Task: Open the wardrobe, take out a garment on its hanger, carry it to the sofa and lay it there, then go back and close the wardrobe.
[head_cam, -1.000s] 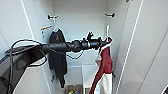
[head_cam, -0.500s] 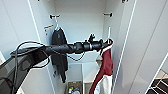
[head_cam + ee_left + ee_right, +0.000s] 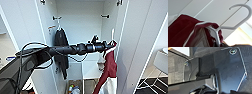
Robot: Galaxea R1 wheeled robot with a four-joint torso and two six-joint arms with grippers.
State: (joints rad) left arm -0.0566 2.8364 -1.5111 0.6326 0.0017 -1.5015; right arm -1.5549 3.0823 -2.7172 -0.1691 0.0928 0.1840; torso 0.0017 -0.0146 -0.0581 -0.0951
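Maroon jacket (image 3: 110,67) is hanging straight down from the left gripper (image 3: 109,46), which is clasping its white hanger (image 3: 238,23) (hook free, upright) in front of the open wardrobe (image 3: 82,30).

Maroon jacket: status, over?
Left pincer at the hanger, hook off its peg. Maroon jacket hanging from it. Black T-shirt on its peg.

The left gripper (image 3: 110,46) is buried in the garment (image 3: 108,68), its fingers indiscernible; the garment's lower part and the small items on the wardrobe (image 3: 80,30) floor are cut off
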